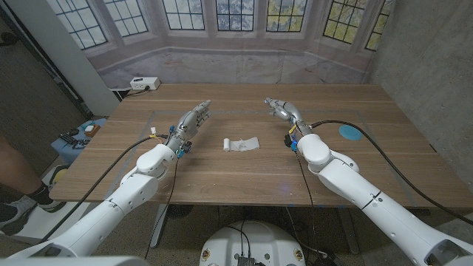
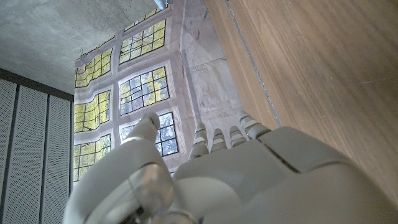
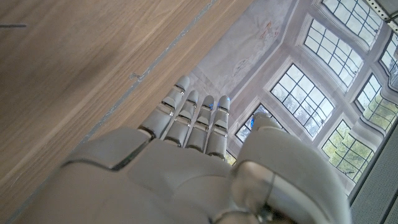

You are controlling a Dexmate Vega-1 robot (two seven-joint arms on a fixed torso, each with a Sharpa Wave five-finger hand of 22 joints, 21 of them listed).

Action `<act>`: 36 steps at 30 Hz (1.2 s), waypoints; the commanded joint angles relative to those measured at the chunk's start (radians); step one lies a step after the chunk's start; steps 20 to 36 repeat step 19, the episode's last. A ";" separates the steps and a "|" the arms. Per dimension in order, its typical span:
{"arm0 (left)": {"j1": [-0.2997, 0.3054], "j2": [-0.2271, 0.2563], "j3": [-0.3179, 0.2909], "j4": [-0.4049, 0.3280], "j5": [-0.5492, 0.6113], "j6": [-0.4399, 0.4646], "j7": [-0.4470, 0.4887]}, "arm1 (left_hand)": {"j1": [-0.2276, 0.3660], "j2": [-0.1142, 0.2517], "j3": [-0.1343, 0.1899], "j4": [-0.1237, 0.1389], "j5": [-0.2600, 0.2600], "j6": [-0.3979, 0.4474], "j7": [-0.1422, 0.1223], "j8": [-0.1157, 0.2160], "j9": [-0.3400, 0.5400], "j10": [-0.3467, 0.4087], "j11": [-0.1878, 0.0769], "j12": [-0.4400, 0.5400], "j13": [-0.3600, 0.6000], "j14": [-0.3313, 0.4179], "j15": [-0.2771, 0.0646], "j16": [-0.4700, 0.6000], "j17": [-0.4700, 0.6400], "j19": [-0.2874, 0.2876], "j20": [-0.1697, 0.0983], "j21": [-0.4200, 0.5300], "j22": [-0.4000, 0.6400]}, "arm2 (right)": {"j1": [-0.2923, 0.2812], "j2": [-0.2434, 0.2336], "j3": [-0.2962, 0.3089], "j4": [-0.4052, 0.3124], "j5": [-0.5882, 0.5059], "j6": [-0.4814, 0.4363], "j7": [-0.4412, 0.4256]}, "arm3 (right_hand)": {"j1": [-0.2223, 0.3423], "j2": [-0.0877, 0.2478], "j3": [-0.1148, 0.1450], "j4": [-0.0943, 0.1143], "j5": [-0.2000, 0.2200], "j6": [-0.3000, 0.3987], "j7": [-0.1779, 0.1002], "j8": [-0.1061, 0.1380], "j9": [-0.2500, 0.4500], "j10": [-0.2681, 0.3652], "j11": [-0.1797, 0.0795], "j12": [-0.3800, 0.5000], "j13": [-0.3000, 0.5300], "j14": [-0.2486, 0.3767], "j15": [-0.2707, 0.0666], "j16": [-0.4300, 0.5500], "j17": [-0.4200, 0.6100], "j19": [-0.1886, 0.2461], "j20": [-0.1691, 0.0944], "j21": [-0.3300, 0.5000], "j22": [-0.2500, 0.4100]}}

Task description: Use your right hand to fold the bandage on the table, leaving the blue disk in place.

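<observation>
A short white bandage strip (image 1: 242, 144) lies unfolded near the middle of the wooden table (image 1: 244, 181). The blue disk (image 1: 349, 132) sits on the table at the right side. My right hand (image 1: 283, 109) is raised above the table, to the right of and beyond the bandage, fingers stretched out and holding nothing; the right wrist view shows its palm side with fingers straight. My left hand (image 1: 189, 123) hovers to the left of the bandage, fingers extended and empty, and its palm side shows in the left wrist view.
A white power strip (image 1: 144, 83) lies at the table's far left corner. A person's leg and shoe (image 1: 18, 199) are beside the table at the left. Small items sit on a blue stand (image 1: 77, 137) to the left.
</observation>
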 commanded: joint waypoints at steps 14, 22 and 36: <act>-0.007 -0.003 0.011 -0.001 0.002 0.011 -0.007 | 0.014 0.004 0.009 0.000 0.008 -0.006 0.000 -0.001 0.003 -0.002 -0.003 -0.003 0.004 -0.002 -0.001 -0.001 0.003 0.002 0.000 -0.002 0.002 | -0.025 0.005 0.048 0.094 0.146 0.199 0.050 | -0.046 -0.003 0.009 -0.005 -0.002 -0.151 0.059 -0.006 0.001 -0.114 0.045 -0.008 0.001 -0.081 -0.023 0.003 0.003 -0.005 -0.039 -0.007 -0.006; -0.009 -0.004 0.014 0.002 0.004 0.013 -0.007 | 0.014 0.004 0.009 0.000 0.008 -0.006 0.000 -0.001 0.003 -0.001 -0.002 -0.003 0.004 -0.003 0.000 -0.002 0.003 0.002 0.001 -0.002 0.002 | -0.033 0.008 0.057 0.113 0.178 0.238 0.069 | -0.059 -0.006 0.009 -0.009 -0.002 -0.197 0.078 -0.004 0.002 -0.136 0.096 -0.003 0.001 -0.105 -0.011 0.003 0.003 -0.021 -0.034 -0.013 -0.007; -0.009 -0.004 0.014 0.002 0.004 0.013 -0.007 | 0.014 0.004 0.009 0.000 0.008 -0.006 0.000 -0.001 0.003 -0.001 -0.002 -0.003 0.004 -0.003 0.000 -0.002 0.003 0.002 0.001 -0.002 0.002 | -0.033 0.008 0.057 0.113 0.178 0.238 0.069 | -0.059 -0.006 0.009 -0.009 -0.002 -0.197 0.078 -0.004 0.002 -0.136 0.096 -0.003 0.001 -0.105 -0.011 0.003 0.003 -0.021 -0.034 -0.013 -0.007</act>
